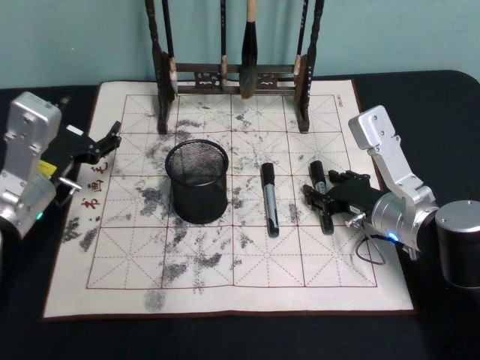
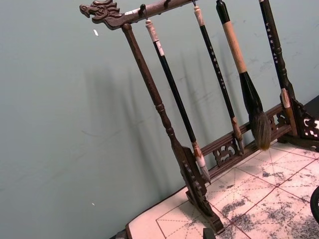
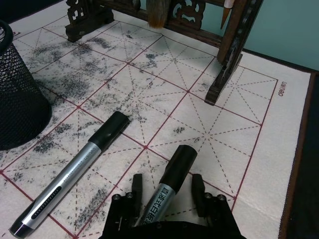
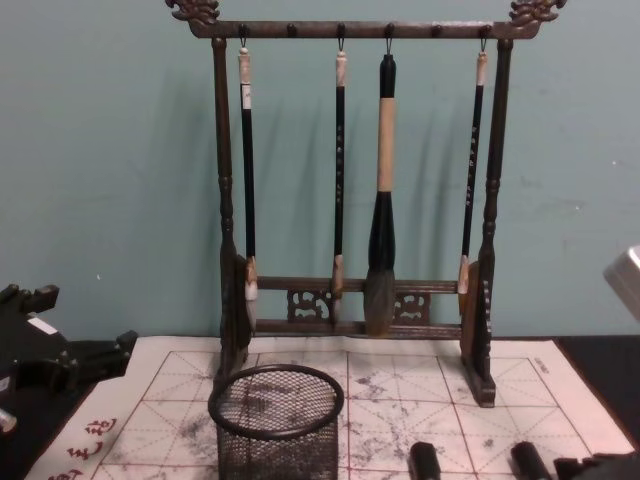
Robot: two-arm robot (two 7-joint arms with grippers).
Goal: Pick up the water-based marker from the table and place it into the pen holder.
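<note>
Right gripper [image 3: 167, 185] spread astride marker [image 3: 177, 162], gap each side, gripping nothing. Second marker [image 3: 75, 174] just beside; pen holder [image 1: 199, 199] beyond it, apart. Left gripper [image 1: 109, 141] parked past holder.

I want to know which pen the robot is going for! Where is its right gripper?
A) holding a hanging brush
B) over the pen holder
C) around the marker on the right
C: the right gripper has its open fingers on either side of the right-hand marker, which lies on the mat; the left gripper sits by the mat's left edge.
</note>
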